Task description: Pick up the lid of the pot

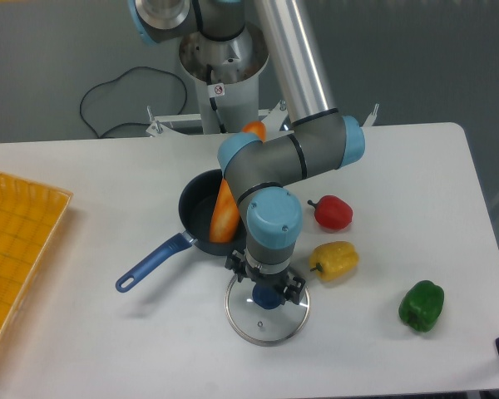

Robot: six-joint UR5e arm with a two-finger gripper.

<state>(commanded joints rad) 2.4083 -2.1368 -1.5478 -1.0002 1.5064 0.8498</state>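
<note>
My gripper (264, 277) points down at the pot lid, its two fingers spread apart. The pot lid (262, 329) is a clear glass disc with a thin rim, lying on the table. Its dark blue knob (267, 298) shows just below the gap between the fingertips, and the gripper hides the lid's far part. Neither finger visibly touches the knob; how high the fingertips are over the glass, I cannot tell.
Behind and left of the lid stands a black pan (198, 202) with a blue handle (154, 263), an orange item (224, 218) inside. Right are a yellow pepper (334, 259), a red one (332, 214) and a green one (422, 306). A yellow crate (21, 241) is at far left.
</note>
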